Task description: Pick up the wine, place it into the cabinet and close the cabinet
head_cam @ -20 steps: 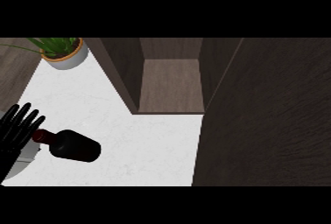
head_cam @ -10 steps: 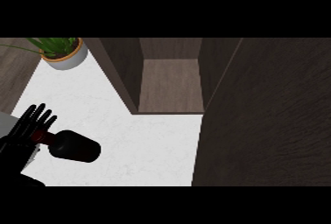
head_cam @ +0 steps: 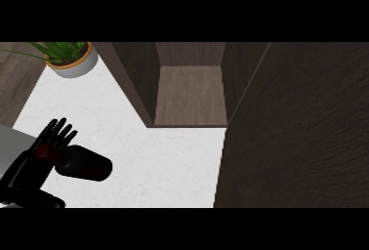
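**Item 1, wine bottle** point(head_cam: 85, 165): dark body with a red-topped neck, on the white tabletop point(head_cam: 166, 166) at the lower left of the frame. I cannot tell whether it stands or leans.

**Item 2, left hand** point(head_cam: 32, 167): at the lower left edge, just beside the bottle's neck. Its fingers point(head_cam: 56, 133) are straight and fanned apart, pointing up the frame. Nothing is grasped, and contact with the neck cannot be confirmed.

**Item 3, cabinet** point(head_cam: 191, 93): upper centre, with 1 open compartment and a bare wooden floor. Its door point(head_cam: 302, 132) is swung out and fills the right side of the frame.

**Item 4, potted plant** point(head_cam: 72, 59): upper left corner, well apart from the bottle.

**Right hand:** not seen.

**Step in hand (judged):** securing the bottle. To do it well:
- Bring the palm against the wider body, not the thin neck.
- Wrap fingers and thumb fully round before lifting.
- Lift straight off the tabletop.
- Carry up and right into the compartment, keeping clear of the near side wall and the door's edge.
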You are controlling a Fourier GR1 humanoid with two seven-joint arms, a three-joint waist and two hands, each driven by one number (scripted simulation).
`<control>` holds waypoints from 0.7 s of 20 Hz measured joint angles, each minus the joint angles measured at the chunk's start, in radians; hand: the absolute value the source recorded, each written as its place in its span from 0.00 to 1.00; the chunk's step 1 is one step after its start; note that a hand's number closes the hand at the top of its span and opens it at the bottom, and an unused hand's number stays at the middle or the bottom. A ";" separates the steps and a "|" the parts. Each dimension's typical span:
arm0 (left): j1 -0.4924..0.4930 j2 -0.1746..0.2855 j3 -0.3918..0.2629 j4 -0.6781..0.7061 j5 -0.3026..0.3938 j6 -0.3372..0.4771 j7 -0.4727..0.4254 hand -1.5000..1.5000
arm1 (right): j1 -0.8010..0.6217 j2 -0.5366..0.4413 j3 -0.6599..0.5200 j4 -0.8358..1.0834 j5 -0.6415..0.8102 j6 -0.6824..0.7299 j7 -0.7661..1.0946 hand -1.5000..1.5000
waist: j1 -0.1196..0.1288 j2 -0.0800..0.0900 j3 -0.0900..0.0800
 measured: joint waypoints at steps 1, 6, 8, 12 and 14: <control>-0.015 0.006 0.003 0.025 -0.007 -0.001 -0.014 0.00 | 0.006 0.002 -0.003 0.001 0.000 0.003 -0.012 0.00 | 0.000 0.000 0.000; -0.024 0.012 -0.005 0.082 -0.045 -0.010 -0.071 0.00 | 0.013 0.008 0.013 -0.002 0.000 -0.002 -0.010 0.00 | -0.001 0.000 0.000; -0.017 0.014 -0.007 0.102 -0.062 -0.016 -0.098 0.00 | 0.002 0.009 0.017 -0.003 0.000 -0.008 0.005 0.00 | 0.000 0.000 0.000; -0.038 0.017 -0.019 0.180 -0.117 -0.017 -0.182 0.00 | -0.021 0.004 0.009 -0.002 -0.001 -0.007 0.019 0.00 | -0.001 0.000 0.000; -0.056 0.019 -0.023 0.225 -0.137 -0.009 -0.208 0.00 | -0.026 0.004 0.015 -0.002 0.000 -0.007 0.025 0.00 | -0.001 0.000 0.000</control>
